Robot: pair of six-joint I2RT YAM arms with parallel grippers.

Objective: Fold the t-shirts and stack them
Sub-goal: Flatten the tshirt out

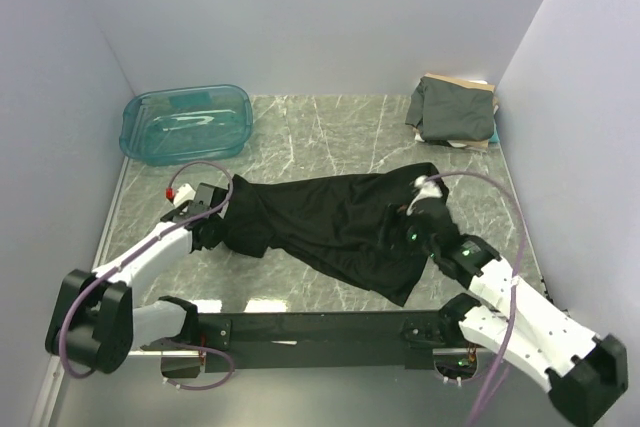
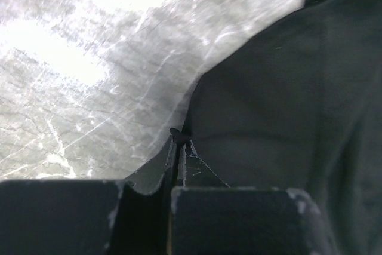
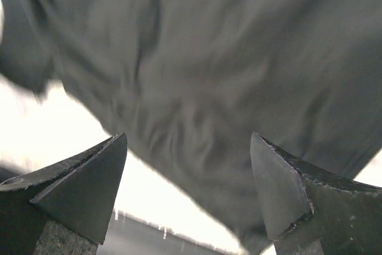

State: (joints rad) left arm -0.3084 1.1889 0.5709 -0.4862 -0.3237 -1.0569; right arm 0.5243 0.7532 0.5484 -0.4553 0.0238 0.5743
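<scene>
A black t-shirt (image 1: 330, 227) lies spread and rumpled across the middle of the marble table (image 1: 330, 137). My left gripper (image 1: 214, 223) is at its left edge. In the left wrist view that gripper (image 2: 181, 146) is shut, pinching the hem of the black t-shirt (image 2: 286, 106). My right gripper (image 1: 413, 219) is over the shirt's right part. In the right wrist view it (image 3: 188, 168) stands open above the black cloth (image 3: 209, 58), with nothing between its fingers (image 3: 89, 183). A pile of folded t-shirts (image 1: 452, 110), dark grey-green on top, sits at the back right.
A translucent teal bin (image 1: 186, 123) stands at the back left with nothing visible in it. Grey walls close in the table on three sides. The arms' base rail (image 1: 310, 329) runs along the near edge.
</scene>
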